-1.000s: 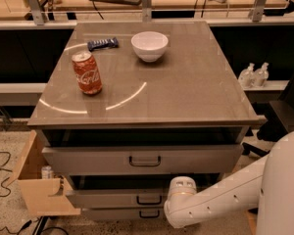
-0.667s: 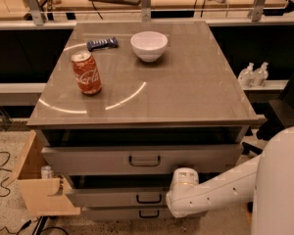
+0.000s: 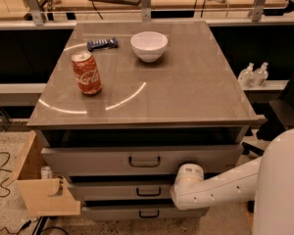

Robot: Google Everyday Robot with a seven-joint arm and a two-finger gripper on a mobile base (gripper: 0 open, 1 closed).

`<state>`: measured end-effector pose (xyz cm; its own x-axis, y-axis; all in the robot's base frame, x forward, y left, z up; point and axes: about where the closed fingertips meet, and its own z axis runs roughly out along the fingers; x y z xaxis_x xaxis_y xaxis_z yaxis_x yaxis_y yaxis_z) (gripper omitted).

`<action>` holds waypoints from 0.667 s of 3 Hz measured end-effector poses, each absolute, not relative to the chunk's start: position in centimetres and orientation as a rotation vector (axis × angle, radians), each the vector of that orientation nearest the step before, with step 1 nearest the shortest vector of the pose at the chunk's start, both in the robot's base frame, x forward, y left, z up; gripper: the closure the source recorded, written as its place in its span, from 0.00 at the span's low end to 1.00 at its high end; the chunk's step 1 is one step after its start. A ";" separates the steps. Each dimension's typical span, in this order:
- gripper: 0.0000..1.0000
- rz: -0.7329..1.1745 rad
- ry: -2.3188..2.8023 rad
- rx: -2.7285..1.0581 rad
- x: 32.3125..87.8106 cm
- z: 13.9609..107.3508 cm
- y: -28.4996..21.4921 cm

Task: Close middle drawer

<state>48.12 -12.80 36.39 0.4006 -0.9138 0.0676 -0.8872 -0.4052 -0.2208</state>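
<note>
Middle drawer (image 3: pixel 112 191), second of three under the table (image 3: pixel 186 92), is sitting slightly proud of the lowest drawer (image 3: pixel 117 212) and set back beneath the pulled-out top drawer (image 3: pixel 88 159). Gripper (image 3: pixel 188 174), at the end of the white arm (image 3: pixel 225 190), is resting by the right end of its front, having moved level within the last second; whether the jaws are apart or together cannot be told. Its front is showing a clear shift inward, so the closing push has probably already begun.

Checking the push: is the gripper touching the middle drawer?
Cannot tell: the camera view puts the gripper at the right end of the middle drawer, contact point hidden.
</note>
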 end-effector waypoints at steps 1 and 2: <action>0.76 -0.267 1.621 -2.501 48.1 36.4 -12.8; 0.53 -0.265 1.621 -2.502 48.0 36.3 -12.8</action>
<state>48.02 -12.82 36.31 0.4008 -0.9137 0.0670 -0.8875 -0.4054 -0.2192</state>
